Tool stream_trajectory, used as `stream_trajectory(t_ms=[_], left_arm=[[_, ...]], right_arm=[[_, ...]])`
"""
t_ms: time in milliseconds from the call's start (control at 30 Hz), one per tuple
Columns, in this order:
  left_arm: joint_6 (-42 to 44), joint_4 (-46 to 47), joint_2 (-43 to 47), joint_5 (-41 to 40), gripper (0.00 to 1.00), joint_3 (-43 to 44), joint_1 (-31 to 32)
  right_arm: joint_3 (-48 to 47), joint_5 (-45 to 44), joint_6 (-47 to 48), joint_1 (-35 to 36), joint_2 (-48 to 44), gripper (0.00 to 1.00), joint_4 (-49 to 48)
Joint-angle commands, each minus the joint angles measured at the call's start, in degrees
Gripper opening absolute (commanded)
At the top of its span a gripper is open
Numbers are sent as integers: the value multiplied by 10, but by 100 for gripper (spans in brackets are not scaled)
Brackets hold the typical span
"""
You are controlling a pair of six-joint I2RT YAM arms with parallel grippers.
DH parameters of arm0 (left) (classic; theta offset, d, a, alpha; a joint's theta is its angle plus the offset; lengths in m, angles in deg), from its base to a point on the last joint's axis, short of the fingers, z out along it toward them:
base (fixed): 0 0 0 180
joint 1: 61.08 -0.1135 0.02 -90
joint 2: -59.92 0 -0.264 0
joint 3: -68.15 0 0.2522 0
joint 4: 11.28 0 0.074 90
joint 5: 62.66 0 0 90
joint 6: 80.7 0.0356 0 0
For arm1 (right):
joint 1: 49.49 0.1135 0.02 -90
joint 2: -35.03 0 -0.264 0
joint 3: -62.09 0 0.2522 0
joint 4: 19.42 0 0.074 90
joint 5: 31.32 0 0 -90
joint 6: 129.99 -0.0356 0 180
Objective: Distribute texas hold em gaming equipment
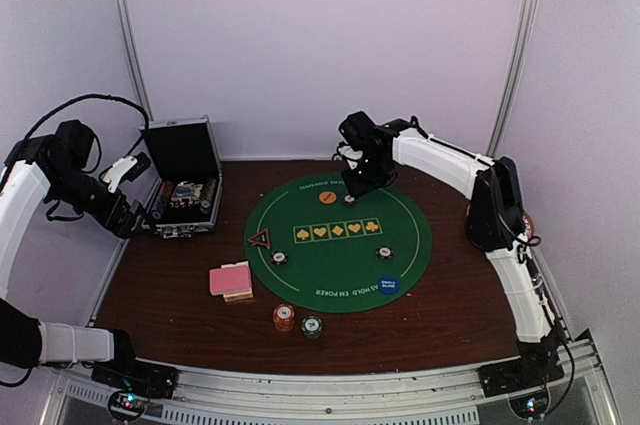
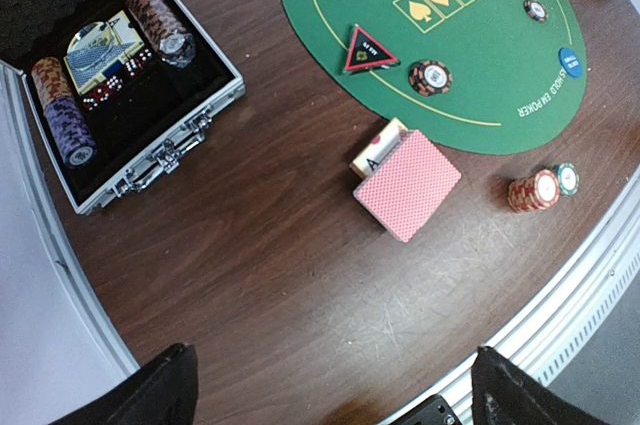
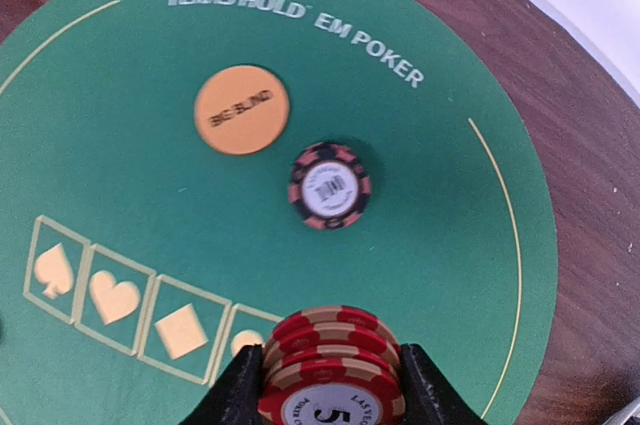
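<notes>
Dark wooden tabletop (image 2: 250, 275) is showing a scuffed, glossy finish; green mat (image 1: 338, 242) is appearing as matt cloth; case (image 2: 150, 160) at the left edge is gleaming with metal trim; chip stack (image 3: 332, 370) is looking like smooth, glossy plastic.

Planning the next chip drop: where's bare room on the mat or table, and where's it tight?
Free: mat right of the suit row; wood right of the green chip. Crowded: mat's left rim, with triangle, black chip, cards; far rim, right gripper by orange disc.
</notes>
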Motion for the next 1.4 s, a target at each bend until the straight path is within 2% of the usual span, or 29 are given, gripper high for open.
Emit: stream_trajectory(t_ms=[0,200,567,600,667,833,1133,1267,1367], left_arm=[[6,1,1,1,98,13,-4],[7,1,-4,-2,98,10,-3],[11,2,-12,-5,98,13,-3],[11,2,-13,-5,98,13,-3],[11,1,-13,-6,98,12,-3],[12,1,-12,-7,97,12,-3],[9,1,-7,-5,98,15,-4],[8,1,-1,-4,97,17,-3],[7,1,1,-2,97,16,-3]], right_arm=[[-42,-26,-22,-35,51,29,-21],[-74,-14,-34,-73,101,29,-28],[-109,19,-44,-91,158,33,-38],[-113,21,-45,-92,161,35,-39],[-118,28,-47,-94,166,46,-40],[-123,38,-45,-97,165,61,-38],[-110,48,-38,-89,86,64,-25],[-51,42,-30,-58,7,64,-37],[26,16,-15,-4,-63,65,-54]])
